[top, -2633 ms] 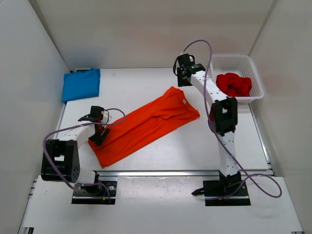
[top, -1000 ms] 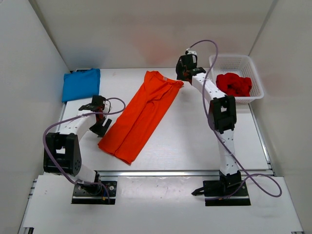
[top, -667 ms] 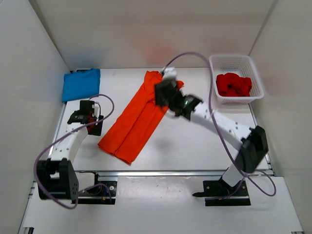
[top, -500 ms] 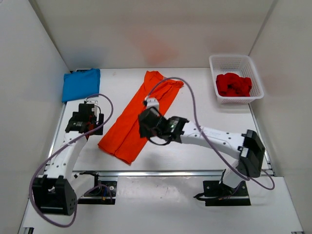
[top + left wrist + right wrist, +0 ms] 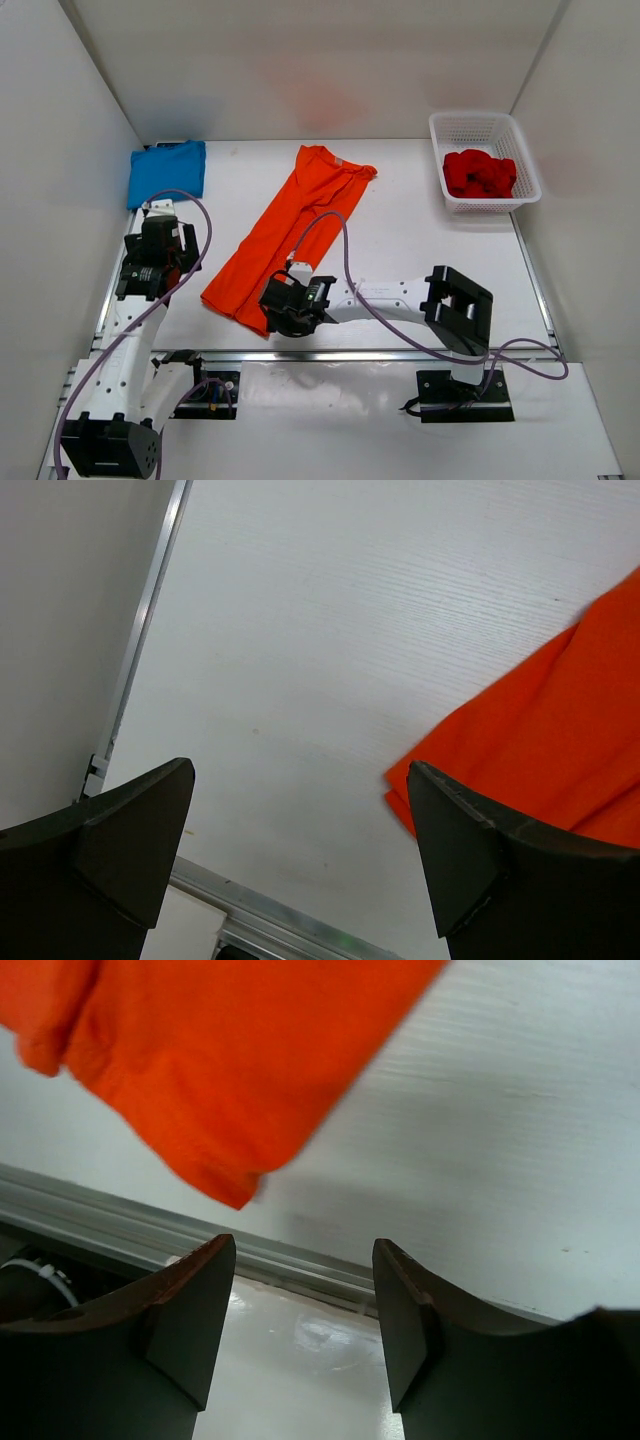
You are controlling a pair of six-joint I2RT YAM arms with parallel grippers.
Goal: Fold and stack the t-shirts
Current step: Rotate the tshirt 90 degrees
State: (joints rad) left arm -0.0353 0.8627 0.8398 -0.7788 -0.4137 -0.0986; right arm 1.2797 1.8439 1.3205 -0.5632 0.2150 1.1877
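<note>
Right wrist view shows the right gripper (image 5: 303,1250) spread empty just off the near corner of the lengthwise-folded soft orange t-shirt (image 5: 220,1060), left gripper (image 5: 300,775) spread too, so pinching one layer could unfold it.

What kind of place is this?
Probably a robot lab test cell: a white table boxed in by blank walls, a left arm and right arm bolted at its near edge, an orange shirt laid out.
</note>
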